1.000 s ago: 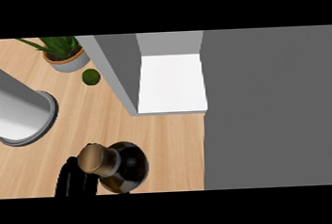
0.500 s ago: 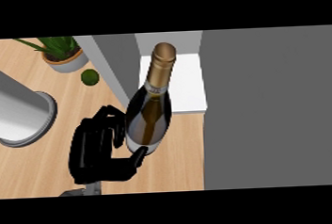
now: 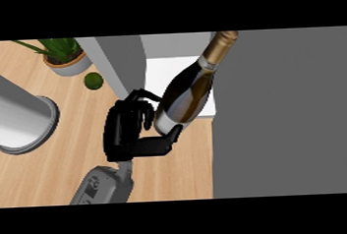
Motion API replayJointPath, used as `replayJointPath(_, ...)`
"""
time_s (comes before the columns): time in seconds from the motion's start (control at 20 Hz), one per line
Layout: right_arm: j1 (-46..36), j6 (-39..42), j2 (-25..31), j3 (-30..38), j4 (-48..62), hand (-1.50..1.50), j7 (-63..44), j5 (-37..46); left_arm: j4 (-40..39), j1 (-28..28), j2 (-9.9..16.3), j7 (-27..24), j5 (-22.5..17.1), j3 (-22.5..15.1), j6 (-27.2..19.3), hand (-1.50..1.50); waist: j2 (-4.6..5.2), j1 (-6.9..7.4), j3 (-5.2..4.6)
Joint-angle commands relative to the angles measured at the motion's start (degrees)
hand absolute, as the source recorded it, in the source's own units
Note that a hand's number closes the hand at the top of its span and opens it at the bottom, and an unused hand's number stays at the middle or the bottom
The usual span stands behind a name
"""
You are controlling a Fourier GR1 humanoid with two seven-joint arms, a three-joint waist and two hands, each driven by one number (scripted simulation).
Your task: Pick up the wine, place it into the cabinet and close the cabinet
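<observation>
- We see one black hand (image 3: 134,133) near the middle of the view, its grey forearm (image 3: 103,185) coming up from the lower edge. From this view alone we cannot tell which arm it is.
- Its fingers and thumb are curled round the lower body of the wine (image 3: 186,96), so it is grasping the bottle.
- The bottle tilts, its gold-foiled neck pointing up and to the right; the very top of the neck is cut off at the frame's upper edge.
- The hand hides the bottle's base, and we cannot make out the label.
- The bottle lies over the white floor of the cabinet (image 3: 167,72); whether it touches that floor we cannot tell.
- A grey panel (image 3: 285,114) fills the right side and hides whatever lies behind it.
- On the wooden counter (image 3: 69,158) to the left stand a grey cylinder (image 3: 16,121), cut off at the left edge, a small green fruit (image 3: 93,80) and a potted plant (image 3: 61,55), its leaves cropped at the top.
- The other hand is out of sight.
</observation>
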State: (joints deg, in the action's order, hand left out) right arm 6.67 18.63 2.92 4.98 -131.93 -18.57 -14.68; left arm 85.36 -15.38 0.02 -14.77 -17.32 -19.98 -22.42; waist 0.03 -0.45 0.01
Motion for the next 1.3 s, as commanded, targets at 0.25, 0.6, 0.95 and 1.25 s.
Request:
replayJointPath(0.25, -0.9, 0.1, -0.7, -0.2, 1.2, -1.50, 1.8, 0.7, -13.9, -10.0, 0.0, -4.4, -3.2, -5.3, -8.7, 1.50, 0.03, -0.12, -0.01)
replayJointPath(0.6, -4.2, -1.3, 2.0, 2.4, 0.7, -1.50, -3.4, -2.6, -18.2, -10.9, 0.0, -5.1, -6.6, -4.5, -8.0, 1.50, -0.02, 0.10, -0.01)
replayJointPath(0.95, -2.0, 0.3, -0.7, -0.6, 3.1, -1.50, 2.2, 1.9, -28.4, -13.7, 0.0, -16.0, -18.2, -10.0, -11.6, 1.50, 0.10, -0.35, -0.03)
replayJointPath(1.25, -1.0, 1.6, 1.9, 3.9, 1.9, -1.50, 0.3, -3.9, -33.6, -12.6, 0.0, -18.1, -17.9, -5.5, -4.1, 1.50, 0.06, -0.13, -0.02)
